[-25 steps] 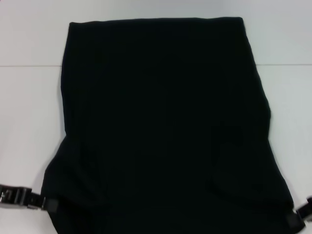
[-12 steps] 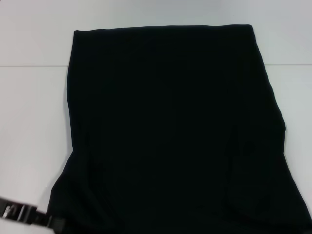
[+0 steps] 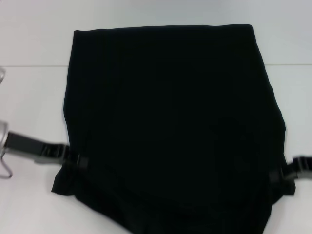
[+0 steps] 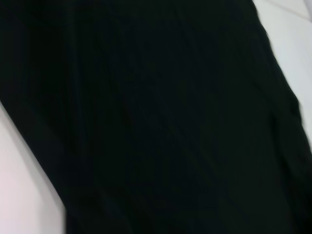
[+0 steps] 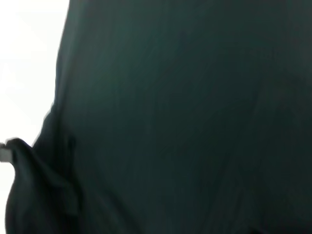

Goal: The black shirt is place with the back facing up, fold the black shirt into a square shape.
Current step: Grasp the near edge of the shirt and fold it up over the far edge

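one black shirt (image 3: 170, 122) | plain, no print showing | near edge rumpled

Both grippers are carrying the near edge of the black shirt (image 3: 165, 122) toward twelve o'clock. The left gripper (image 3: 78, 161) and right gripper (image 3: 278, 175) are now at nine and three o'clock.

Black shirt (image 3: 168, 126) hem (edge-cropped)

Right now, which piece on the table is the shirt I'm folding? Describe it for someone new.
On the white table, the black shirt is the big plain dark cloth filling the middle. The left tool and right tool meet its near side edges. Unlike those rigid tools, it is soft and far larger.
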### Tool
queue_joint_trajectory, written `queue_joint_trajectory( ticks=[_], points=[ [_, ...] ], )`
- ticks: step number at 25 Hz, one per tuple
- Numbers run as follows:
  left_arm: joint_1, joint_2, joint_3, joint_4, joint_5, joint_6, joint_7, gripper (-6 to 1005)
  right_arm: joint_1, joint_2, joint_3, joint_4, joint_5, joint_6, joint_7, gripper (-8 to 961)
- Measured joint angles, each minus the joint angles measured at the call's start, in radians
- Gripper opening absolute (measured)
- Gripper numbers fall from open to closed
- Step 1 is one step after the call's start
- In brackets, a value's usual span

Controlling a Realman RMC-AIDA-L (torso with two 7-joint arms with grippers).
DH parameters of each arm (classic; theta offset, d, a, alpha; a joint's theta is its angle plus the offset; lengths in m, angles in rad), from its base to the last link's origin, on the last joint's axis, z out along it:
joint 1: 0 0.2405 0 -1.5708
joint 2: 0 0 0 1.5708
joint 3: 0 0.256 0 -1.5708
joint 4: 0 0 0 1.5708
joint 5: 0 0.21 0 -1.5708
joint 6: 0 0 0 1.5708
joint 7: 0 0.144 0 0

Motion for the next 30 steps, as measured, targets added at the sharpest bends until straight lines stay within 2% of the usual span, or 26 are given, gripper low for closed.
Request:
queue_joint_trajectory(
  ticks=[6,10,16,20,26,30],
  points=[
    [-0.076,0.009,0.046,-0.083,0.001,-0.22,-0.07,62,0.046,-0.018,0.02,0.056,0.036,0.15,0.008,72],
    [-0.109,0.001,0.083,-0.1,0.002,-0.35,-0.115,62,0.068,-0.019,0.022,0.095,0.048,0.278,0.009,73],
    [-0.118,-0.015,0.191,-0.1,0.003,-0.565,-0.208,62,0.086,-0.013,0.018,0.136,0.106,0.498,0.009,75],
    [-0.122,-0.028,0.221,-0.104,0.003,-0.659,-0.214,63,0.117,-0.008,0.011,0.19,0.111,0.673,0.009,76],
    [-0.13,-0.04,0.227,-0.107,0.002,-0.746,-0.208,62,0.151,-0.006,0.005,0.239,0.111,0.775,0.001,79],
    [-0.134,-0.044,0.245,-0.117,-0.005,-0.8,-0.186,62,0.166,-0.006,-0.036,0.261,0.108,0.871,-0.001,80]
  ],
)
